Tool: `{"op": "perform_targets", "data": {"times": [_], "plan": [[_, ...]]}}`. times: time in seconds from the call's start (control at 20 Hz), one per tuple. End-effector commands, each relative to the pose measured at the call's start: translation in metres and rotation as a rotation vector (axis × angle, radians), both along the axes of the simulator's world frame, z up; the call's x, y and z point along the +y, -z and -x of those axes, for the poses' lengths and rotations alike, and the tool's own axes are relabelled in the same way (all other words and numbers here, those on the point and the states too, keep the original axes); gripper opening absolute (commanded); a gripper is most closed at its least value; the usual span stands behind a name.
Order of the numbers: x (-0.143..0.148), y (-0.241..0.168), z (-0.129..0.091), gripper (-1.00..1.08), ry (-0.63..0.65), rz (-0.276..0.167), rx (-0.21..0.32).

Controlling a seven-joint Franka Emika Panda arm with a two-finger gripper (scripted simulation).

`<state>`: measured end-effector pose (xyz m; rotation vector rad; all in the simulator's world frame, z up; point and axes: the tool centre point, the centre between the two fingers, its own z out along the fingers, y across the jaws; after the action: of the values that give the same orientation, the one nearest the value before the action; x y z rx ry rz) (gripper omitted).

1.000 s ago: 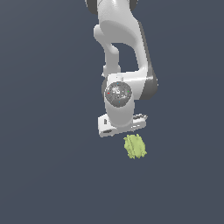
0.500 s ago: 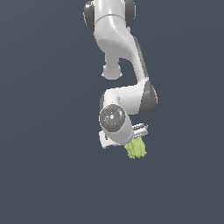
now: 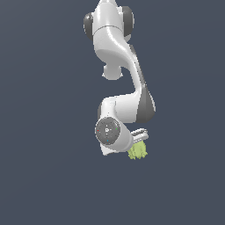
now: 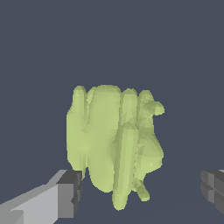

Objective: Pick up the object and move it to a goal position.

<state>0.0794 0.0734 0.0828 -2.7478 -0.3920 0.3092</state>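
Observation:
The object (image 4: pixel 111 144) is a yellow-green lumpy, ridged blob with finger-like bumps at one end, lying on the dark grey floor. In the exterior view it (image 3: pixel 138 152) peeks out just below the white hand. My gripper (image 4: pixel 140 194) is open and straddles the object: one grey fingertip (image 4: pixel 70 192) is close beside the blob's edge, and the other fingertip (image 4: pixel 214 190) stands well apart from it. In the exterior view the gripper (image 3: pixel 139 144) sits low, directly over the object, and the fingers show at the right of the hand.
The floor (image 3: pixel 52 176) is plain dark grey with no other objects in view. The white arm (image 3: pixel 118 66) reaches down from the top of the exterior view. No goal marker shows.
The arm has folded and lowered the hand onto the object. The blob, fully visible below the hand before, is now partly covered. The object itself has not moved.

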Motion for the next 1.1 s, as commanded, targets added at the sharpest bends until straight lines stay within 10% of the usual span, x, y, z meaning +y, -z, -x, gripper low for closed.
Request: {"op": "perform_targets", "data": {"times": [0.0,0.85,0.9,1.05], "plan": [[0.001,0.001,-0.001,1.08,-0.004,-0.011,0.003],[0.011,0.029,0.007,1.08,-0.005,-0.015,0.005],[0.011,0.029,0.007,-1.0,-0.005,-0.015,0.005],[0.011,0.029,0.007,-1.0,-0.005,-0.015,0.005]]}}
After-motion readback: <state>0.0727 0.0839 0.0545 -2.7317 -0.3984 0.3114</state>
